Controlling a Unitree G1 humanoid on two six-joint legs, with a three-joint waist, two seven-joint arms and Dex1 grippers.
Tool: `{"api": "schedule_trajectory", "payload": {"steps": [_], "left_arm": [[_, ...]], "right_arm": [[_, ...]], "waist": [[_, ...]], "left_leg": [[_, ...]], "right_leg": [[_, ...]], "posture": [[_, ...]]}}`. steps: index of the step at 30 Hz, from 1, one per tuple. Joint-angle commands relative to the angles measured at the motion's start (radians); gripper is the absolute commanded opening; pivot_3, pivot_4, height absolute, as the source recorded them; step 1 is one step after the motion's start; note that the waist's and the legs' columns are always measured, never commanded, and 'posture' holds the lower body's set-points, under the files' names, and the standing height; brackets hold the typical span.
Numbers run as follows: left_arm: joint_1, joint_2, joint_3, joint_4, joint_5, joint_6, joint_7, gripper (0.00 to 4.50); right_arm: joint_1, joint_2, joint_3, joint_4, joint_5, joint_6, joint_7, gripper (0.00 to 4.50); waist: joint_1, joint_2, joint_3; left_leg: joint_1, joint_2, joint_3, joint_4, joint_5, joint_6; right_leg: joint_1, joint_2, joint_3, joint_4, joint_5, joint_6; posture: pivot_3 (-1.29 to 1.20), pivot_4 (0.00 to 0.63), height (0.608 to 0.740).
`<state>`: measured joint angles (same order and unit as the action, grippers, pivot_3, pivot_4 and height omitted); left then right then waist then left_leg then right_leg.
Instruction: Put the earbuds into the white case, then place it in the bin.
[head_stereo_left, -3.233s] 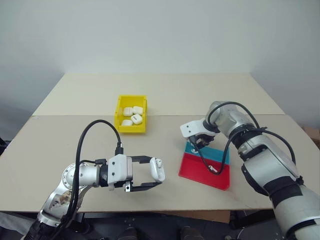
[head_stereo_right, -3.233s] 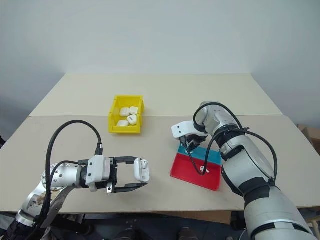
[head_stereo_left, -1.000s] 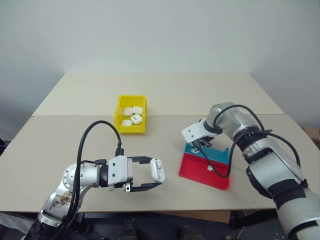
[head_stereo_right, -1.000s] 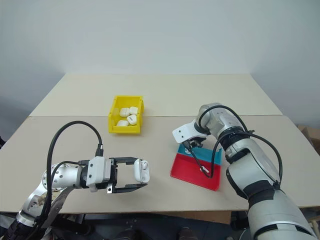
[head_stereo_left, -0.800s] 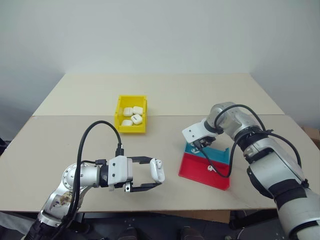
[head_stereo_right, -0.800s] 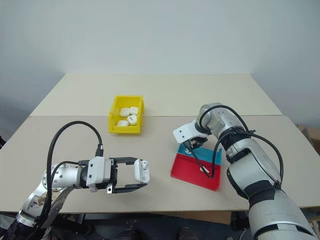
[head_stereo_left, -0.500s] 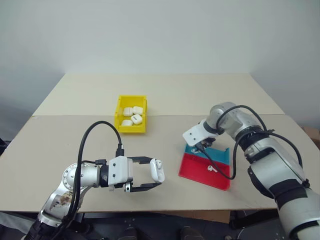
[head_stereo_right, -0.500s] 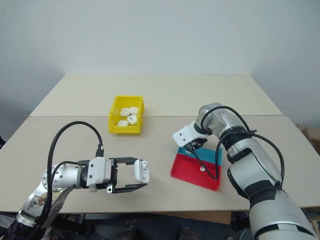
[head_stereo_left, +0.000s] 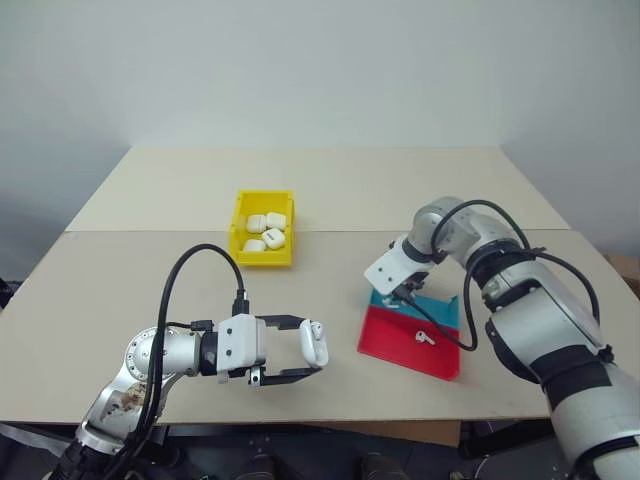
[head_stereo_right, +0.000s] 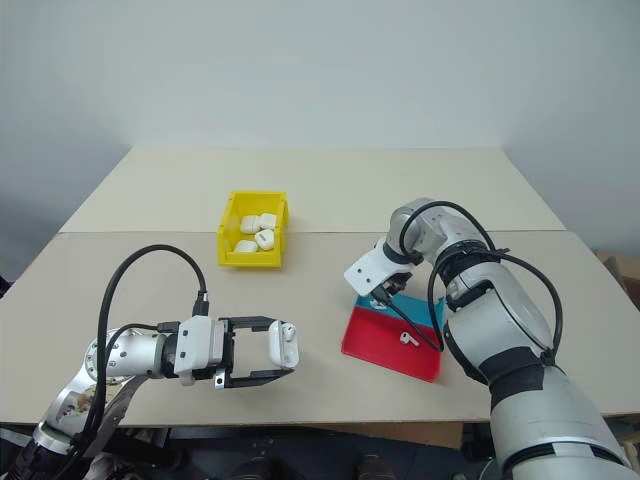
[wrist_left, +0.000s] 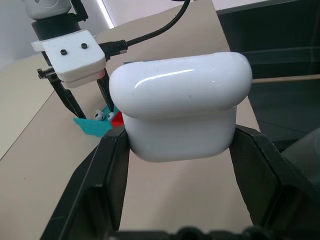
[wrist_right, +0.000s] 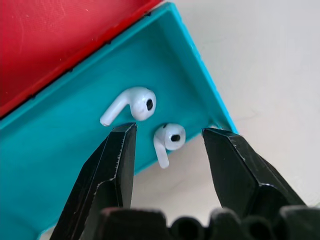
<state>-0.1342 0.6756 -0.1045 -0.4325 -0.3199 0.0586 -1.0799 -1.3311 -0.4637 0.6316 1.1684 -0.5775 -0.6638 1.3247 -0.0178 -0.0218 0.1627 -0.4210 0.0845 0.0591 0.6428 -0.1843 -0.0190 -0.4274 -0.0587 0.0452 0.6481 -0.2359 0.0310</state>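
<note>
L claw (head_stereo_left: 312, 349) is clamped on the white case (head_stereo_left: 315, 341), held above the surface (head_stereo_left: 120, 290) near its front edge. R claw (wrist_right: 167, 150) points down w/ fingers apart over the teal part of the tray (wrist_right: 65, 145); two earbuds (wrist_right: 150, 117) lie there, one between the fingertips. Another earbud (head_stereo_left: 424, 338) sits on the red part. Bin (head_stereo_left: 240, 222), w/ several cases, is well apart to the rear.

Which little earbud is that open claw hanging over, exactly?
Find the red and blue tray on the table's right. In its blue end two earbuds lie apart; the one framed between the right gripper fingers lies nearer the tray's corner.
</note>
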Motion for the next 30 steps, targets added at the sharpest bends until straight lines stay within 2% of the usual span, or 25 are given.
{"api": "schedule_trajectory", "payload": {"steps": [1, 21, 24, 26, 30], "left_arm": [[0.008, 0.002, 0.006, -0.022, -0.004, -0.027, 0.007, 2.74], [0.012, 0.003, 0.003, -0.02, 0.002, -0.036, 0.01, 2.74], [0.012, 0.004, 0.003, -0.019, 0.002, -0.037, 0.009, 2.74], [0.012, 0.004, 0.002, -0.019, 0.002, -0.036, 0.009, 2.74], [0.012, 0.006, 0.002, -0.019, 0.001, -0.033, 0.008, 2.74]], "right_arm": [[-0.045, 0.001, 0.002, 0.008, -0.012, -0.033, -0.006, 2.58], [-0.06, 0.017, 0.029, 0.054, -0.063, -0.035, -0.071, 2.58], [-0.061, 0.017, 0.033, 0.058, -0.076, -0.035, -0.084, 2.04], [-0.06, 0.017, 0.031, 0.058, -0.081, -0.035, -0.096, 1.37], [-0.058, 0.018, 0.022, 0.058, -0.07, -0.041, -0.083, 1.37]], "waist": [[0.0, 0.0, 0.0], [0.0, 0.0, 0.0], [-0.001, 0.0, 0.0], [-0.001, 0.0, 0.0], [0.0, 0.0, 0.0]], "left_leg": [[0.0, 0.0, 0.0, 0.0, 0.0, 0.0], [0.0, 0.0, 0.0, 0.0, 0.0, 0.0], [0.0, 0.0, 0.0, 0.0, 0.0, 0.0], [0.0, 0.0, 0.0, 0.0, 0.0, 0.0], [0.0, 0.0, 0.0, 0.0, 0.0, 0.0]], "right_leg": [[0.0, 0.0, 0.0, 0.0, 0.0, 0.0], [0.0, 0.0, 0.0, 0.0, 0.0, 0.0], [0.0, 0.0, 0.0, 0.0, 0.0, 0.0], [0.0, 0.0, 0.0, 0.0, 0.0, 0.0], [0.0, 0.0, 0.0, 0.0, 0.0, 0.0]], "posture": [[0.0, 0.15, 0.74], [0.0, 0.15, 0.74], [0.0, 0.15, 0.74], [0.0, 0.15, 0.74], [0.0, 0.15, 0.74]]}}
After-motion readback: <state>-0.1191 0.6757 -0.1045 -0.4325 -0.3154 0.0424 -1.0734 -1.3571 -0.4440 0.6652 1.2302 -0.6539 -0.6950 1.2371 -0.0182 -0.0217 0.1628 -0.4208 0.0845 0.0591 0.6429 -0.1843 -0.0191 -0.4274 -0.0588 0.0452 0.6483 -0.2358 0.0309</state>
